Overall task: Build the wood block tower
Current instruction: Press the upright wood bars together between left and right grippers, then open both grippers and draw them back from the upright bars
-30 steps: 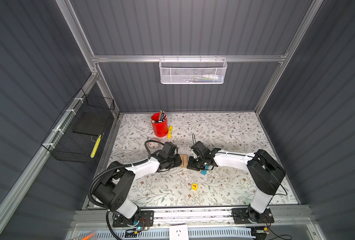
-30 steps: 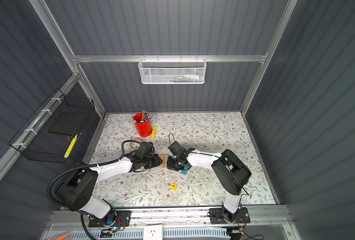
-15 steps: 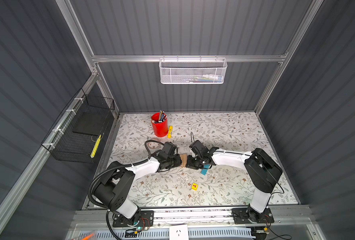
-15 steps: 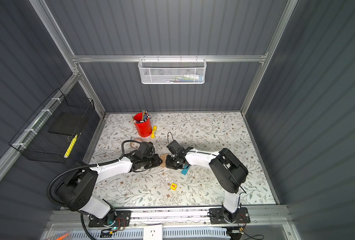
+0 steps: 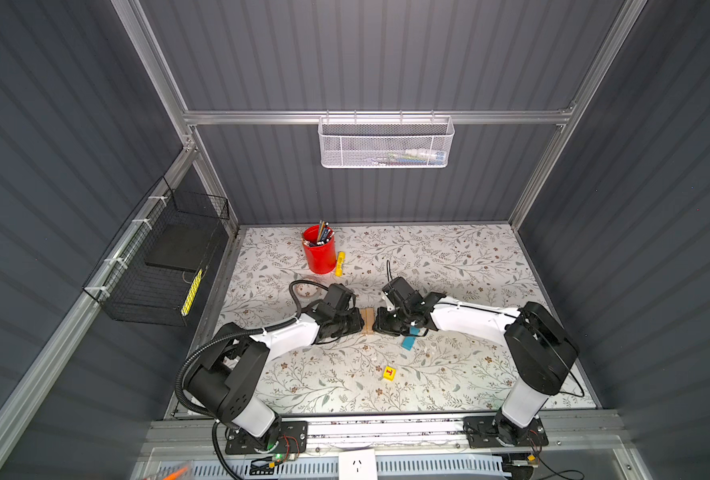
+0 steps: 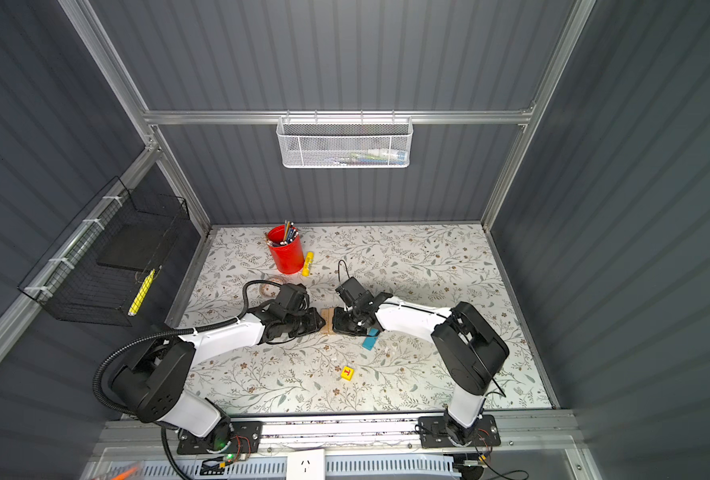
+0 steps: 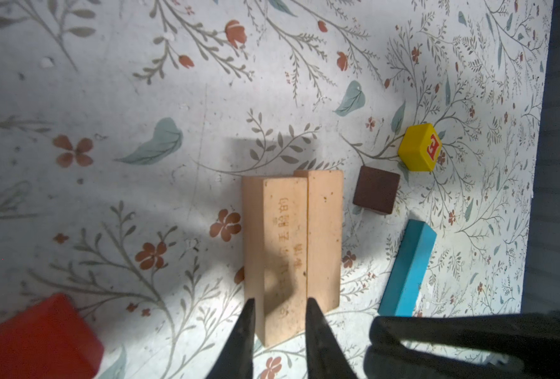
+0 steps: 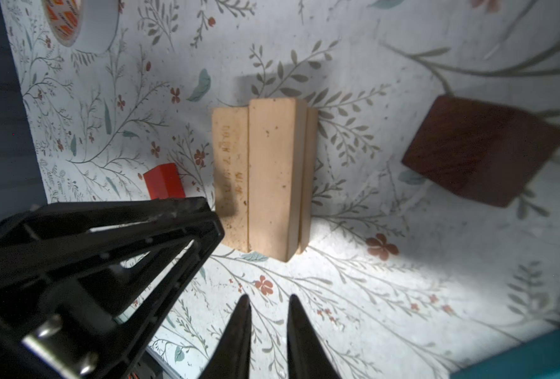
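Table [image 5: 449,266], floral-printed, carries the tower's beginnings near its centre. Left hand [image 7: 280,300] reaches in from 9 o'clock of the stack of tan wooden oblongs [image 5: 368,320], its fingers flanking 1 end of the upper tan oblong [image 7: 285,249]; I cannot tell whether they press it or merely bracket it. Right hand [image 8: 269,297], at 3 o'clock, is drawn almost together and empty. A blue wooden oblong [image 5: 408,342] lies at 4 o'clock of the stack and a yellow red-lettered cube [image 5: 389,372] at 5 o'clock. The step looks like seating that upper piece: open evenly, lift straight up, and never drag it sideways across the lower blocks.
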Robot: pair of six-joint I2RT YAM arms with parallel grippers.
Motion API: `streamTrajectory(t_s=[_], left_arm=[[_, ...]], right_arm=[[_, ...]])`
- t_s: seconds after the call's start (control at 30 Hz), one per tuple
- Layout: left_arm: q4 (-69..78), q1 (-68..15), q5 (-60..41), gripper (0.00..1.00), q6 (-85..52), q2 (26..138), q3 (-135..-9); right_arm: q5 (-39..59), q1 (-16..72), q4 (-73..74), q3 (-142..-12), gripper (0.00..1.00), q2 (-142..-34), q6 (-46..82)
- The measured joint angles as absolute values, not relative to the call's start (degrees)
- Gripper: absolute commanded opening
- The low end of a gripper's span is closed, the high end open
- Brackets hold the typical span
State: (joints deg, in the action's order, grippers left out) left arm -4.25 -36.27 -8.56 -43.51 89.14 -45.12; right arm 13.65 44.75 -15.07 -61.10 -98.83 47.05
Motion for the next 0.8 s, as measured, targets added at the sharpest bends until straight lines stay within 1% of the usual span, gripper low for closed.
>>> streamTrajectory(t_s=[0.07,0.27,0.5,0.7,0.8], left_arm=[[-4.7,-36.3,-8.4,0.31,-43.5,88.4,-45.2],[-6.5,-36.3,-6.8,0.36,-42.8,84.4,-45.4],[-11.0,-36.3,-4.0,0.43,-41.4,79.5,-45.9],[-15.8,-36.3,-1.6,0.47,-40.4,75.6,-45.9],[-17.8,-36.3,-1.0,0.48,-40.0,73.6,-45.9]], right_arm=[[13.5,44.3,-15.4,-61.2,0.25,-98.3,46.5],[11.5,42.8,-18.2,-62.0,0.32,-97.7,44.1],[7.8,41.6,-22.8,-62.1,0.38,-94.8,39.9],[3.7,41.6,-28.5,-62.9,0.48,-92.6,37.9],[2.3,41.6,-31.3,-62.7,0.55,-92.1,38.4]])
